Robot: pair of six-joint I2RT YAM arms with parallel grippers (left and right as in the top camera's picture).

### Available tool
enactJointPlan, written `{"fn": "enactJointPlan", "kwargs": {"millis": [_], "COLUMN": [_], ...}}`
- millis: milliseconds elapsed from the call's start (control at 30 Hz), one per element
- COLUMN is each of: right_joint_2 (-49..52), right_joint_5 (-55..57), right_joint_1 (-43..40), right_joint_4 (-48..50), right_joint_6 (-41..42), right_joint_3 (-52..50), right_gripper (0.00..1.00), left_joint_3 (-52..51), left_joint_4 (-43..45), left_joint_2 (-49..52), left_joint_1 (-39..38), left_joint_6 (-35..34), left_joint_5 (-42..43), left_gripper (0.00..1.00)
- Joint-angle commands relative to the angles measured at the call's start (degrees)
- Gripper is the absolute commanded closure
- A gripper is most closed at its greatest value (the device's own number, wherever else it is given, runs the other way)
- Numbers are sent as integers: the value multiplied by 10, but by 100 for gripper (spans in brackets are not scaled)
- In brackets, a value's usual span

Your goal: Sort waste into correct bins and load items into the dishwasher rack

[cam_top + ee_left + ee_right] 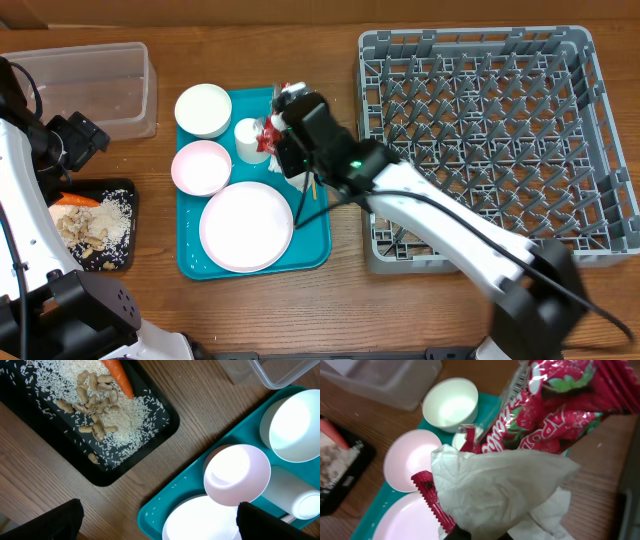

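Now, overhead tally: two bowls, the white bowl [204, 110] and the pink bowl [201, 167]; one plate [246, 226]; one cup [248, 140]; one stick [311, 188]; two bins; one rack [480, 130].
Overhead containers: teal tray [315, 235] beneath the right gripper [283, 118], carrying bowls, plate, cup and stick; cup just left of that gripper; black tray [133, 225] well to its left, with rice [115, 215], one carrot [75, 200] and beige scraps [85, 235]; clear tub [90, 85] farther left; rack to its right.
Overhead room: narrow strip of bare table [345, 200] between teal tray and rack; wider wood between teal tray and black tray.
Left wrist, left gripper [157, 522]: released, fingertips wide apart, nothing between them, above the table, left of the plate.
Left wrist containers: black tray ahead and left of it, rice, scraps and carrot inside; pink bowl just ahead; white bowl and tub corner beyond, to the right.
Right wrist tally: one napkin [495, 485], one wrapper [555, 405].
Right wrist grip: clenched on the napkin, wrapper bunched alongside, fingers almost hidden under the paper.
Right wrist surroundings: both bowls and plate below, on the teal tray.
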Motion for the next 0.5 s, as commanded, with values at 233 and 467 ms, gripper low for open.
{"fn": "enactJointPlan", "kwargs": {"millis": [233, 467], "right_joint_2": [-103, -95], "right_joint_5": [4, -20], "right_joint_1": [-18, -17], "right_joint_4": [-31, -35], "right_joint_6": [-1, 4], "right_joint_3": [12, 5], "right_gripper": [96, 96], "left_joint_3": [0, 0], "left_joint_4": [2, 2], "left_joint_2": [2, 2], "left_joint_1": [-2, -1], "left_joint_6": [-8, -8], "left_joint_5": [-7, -7], "left_gripper": [0, 0]}}
